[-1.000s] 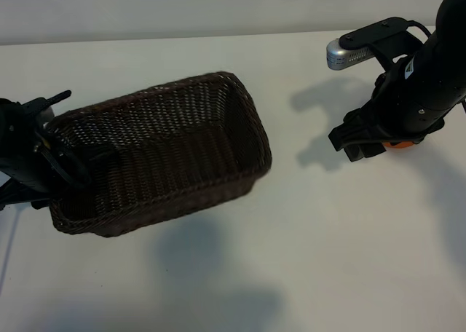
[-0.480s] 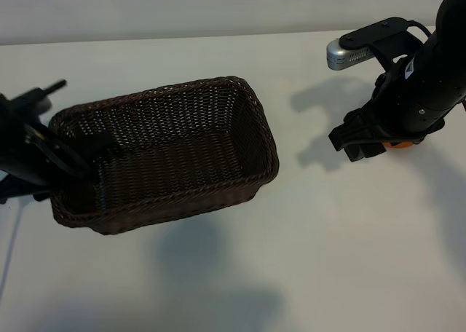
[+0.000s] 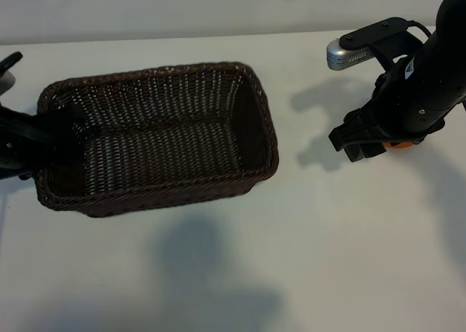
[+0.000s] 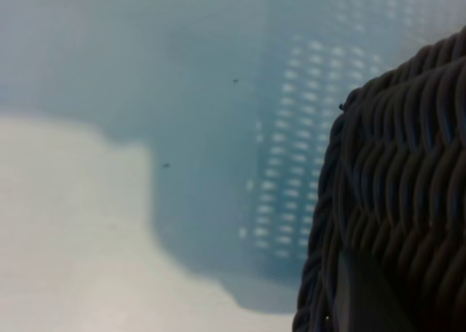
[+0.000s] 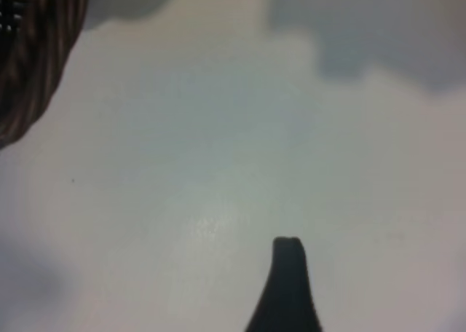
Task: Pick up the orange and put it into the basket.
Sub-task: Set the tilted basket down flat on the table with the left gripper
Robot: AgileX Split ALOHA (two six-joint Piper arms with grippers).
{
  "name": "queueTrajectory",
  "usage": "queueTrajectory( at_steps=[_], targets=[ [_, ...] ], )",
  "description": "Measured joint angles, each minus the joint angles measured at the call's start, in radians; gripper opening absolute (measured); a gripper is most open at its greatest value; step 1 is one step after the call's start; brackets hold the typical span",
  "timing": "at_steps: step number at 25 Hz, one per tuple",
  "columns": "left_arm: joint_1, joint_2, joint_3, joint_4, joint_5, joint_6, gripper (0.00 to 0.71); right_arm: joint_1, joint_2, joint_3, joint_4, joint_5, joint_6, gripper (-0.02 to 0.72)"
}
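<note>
While the basket (image 3: 156,135) hangs tilted at the left of the exterior view, gripped by its left end wall, the chief risk I see is a slip. The left gripper (image 3: 62,132) has its fingers pinched on the woven wall, one inside and one outside by the look of it, and all the basket's weight hangs off that one edge. If the pinch is shallow, the wicker could twist in the grip or drop to the table (image 3: 291,259).

A second risk lies with the orange (image 3: 399,145). It sits at the right of the frame, well apart from the basket, with the right gripper (image 3: 364,144) over it. Only a sliver of orange peeps out beneath the dark wrist. In the right wrist view one fingertip (image 5: 286,274) shows against bare table and no fruit at all, so I cannot say that the fruit is held; the fingers stand wide, and I judge them open around or beside it. If they close off centre, the round fruit could squirt away and roll.

Much is hidden. The left fingertips are lost against dark wicker in both views. The left wrist view shows only a basket corner and its shadow. Most of the orange is covered by the right arm.
</note>
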Motion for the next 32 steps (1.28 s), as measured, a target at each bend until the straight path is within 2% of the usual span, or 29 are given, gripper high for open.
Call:
queueTrajectory(
  at_steps=[7, 13, 21, 23, 32],
  targets=[
    [0.002, 0.000, -0.008, -0.196, 0.001, 0.174, 0.262, 0.000, 0.000, 0.000, 0.000, 0.000, 0.000, 0.560],
    [0.002, 0.028, -0.118, -0.179, 0.023, 0.195, 0.262, 0.000, 0.000, 0.000, 0.000, 0.000, 0.000, 0.560],
    [-0.002, 0.175, -0.282, -0.139, 0.116, 0.194, 0.262, 0.000, 0.000, 0.000, 0.000, 0.000, 0.000, 0.560],
    [-0.017, 0.206, -0.317, -0.135, 0.117, 0.192, 0.262, 0.000, 0.000, 0.000, 0.000, 0.000, 0.000, 0.560],
    [-0.135, 0.356, -0.433, -0.133, 0.101, 0.153, 0.262, 0.000, 0.000, 0.000, 0.000, 0.000, 0.001, 0.560]
  ],
)
